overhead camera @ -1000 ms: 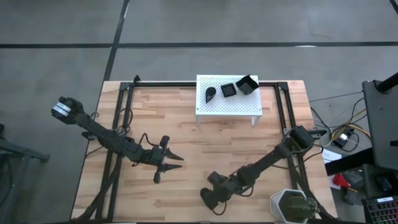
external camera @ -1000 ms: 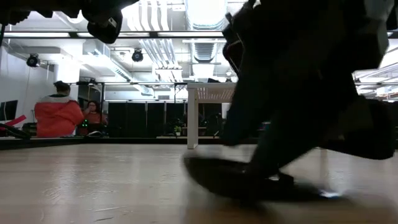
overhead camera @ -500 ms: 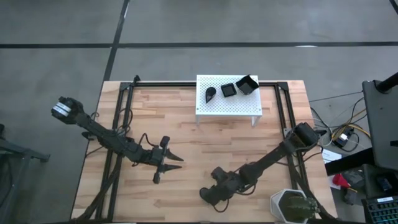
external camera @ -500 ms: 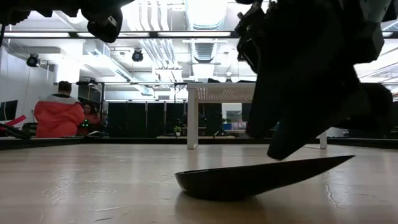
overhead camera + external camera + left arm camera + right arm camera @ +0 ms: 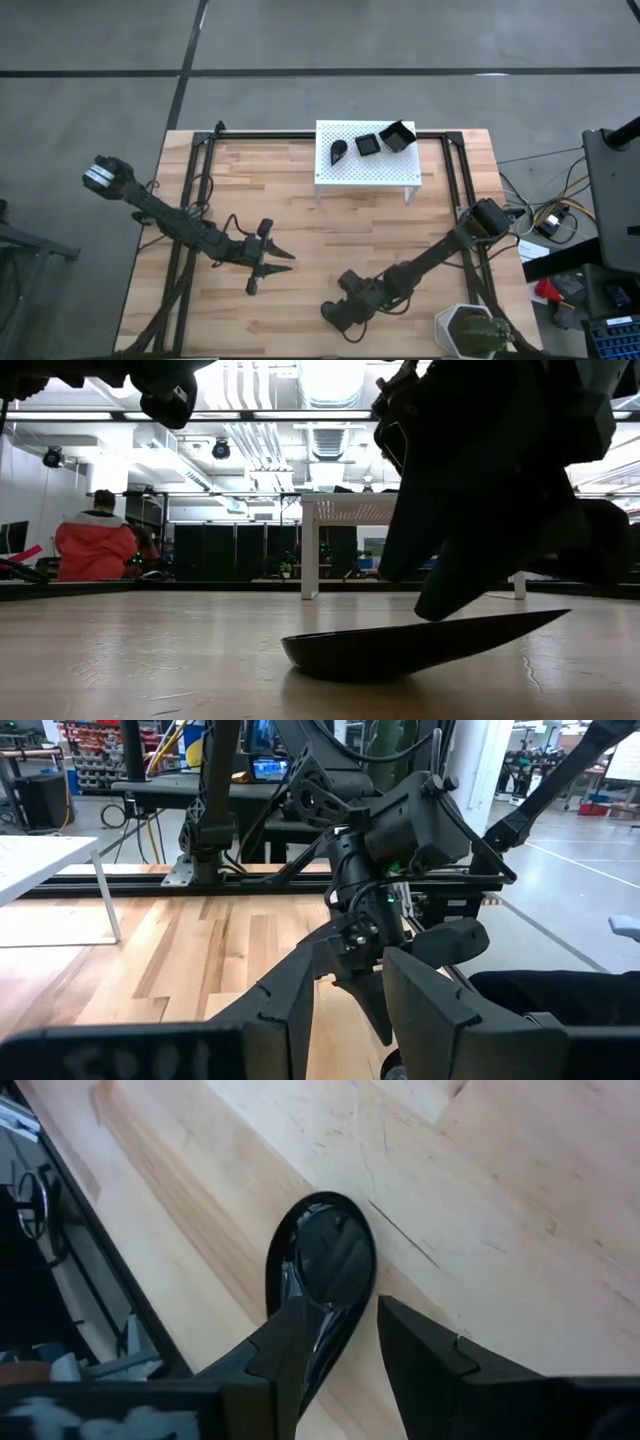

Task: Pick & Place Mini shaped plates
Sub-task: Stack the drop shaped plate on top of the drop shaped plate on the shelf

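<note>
Wooden tabletop (image 5: pixel 300 200): three plates (image 5: pixel 368 143) sit on the white stand (image 5: pixel 366 170); right gripper (image 5: pixel 340 1345), fingers parted and empty, straddles a teardrop plate (image 5: pixel 325 1265) lying near. Left gripper (image 5: pixel 272 261) waits, spread.

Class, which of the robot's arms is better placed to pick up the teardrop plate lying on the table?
Right: its end effector is open just above the teardrop plate. The left end effector waits mid-table, farther away.

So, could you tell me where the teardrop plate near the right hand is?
The teardrop plate lies on the table's front part, under the open right hand.
</note>
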{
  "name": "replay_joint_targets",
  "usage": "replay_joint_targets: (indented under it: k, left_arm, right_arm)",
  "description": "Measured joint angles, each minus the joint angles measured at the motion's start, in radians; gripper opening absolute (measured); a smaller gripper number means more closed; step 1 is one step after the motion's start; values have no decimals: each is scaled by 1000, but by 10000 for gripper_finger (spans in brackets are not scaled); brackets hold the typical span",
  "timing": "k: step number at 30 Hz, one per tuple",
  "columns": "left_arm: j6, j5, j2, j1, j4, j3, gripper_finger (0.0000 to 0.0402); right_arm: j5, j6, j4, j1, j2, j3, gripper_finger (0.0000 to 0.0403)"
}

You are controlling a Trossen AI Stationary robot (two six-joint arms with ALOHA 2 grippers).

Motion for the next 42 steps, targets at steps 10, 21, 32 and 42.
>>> replay_joint_targets:
  k: [10, 21, 32, 42]
  left_arm:
    - [0, 0, 0, -1, 0, 0, 116]
    - [-2, 0, 0, -4, 0, -1, 116]
    - [-5, 1, 0, -4, -1, -2, 116]
    - [-13, 0, 0, -3, 0, -4, 116]
  right_arm:
    - [19, 19, 18, 10, 16, 0, 118]
    - [22, 29, 62, 14, 59, 2, 104]
    - [29, -1, 57, 13, 62, 0, 47]
    - [219, -132, 56, 13, 48, 0, 9]
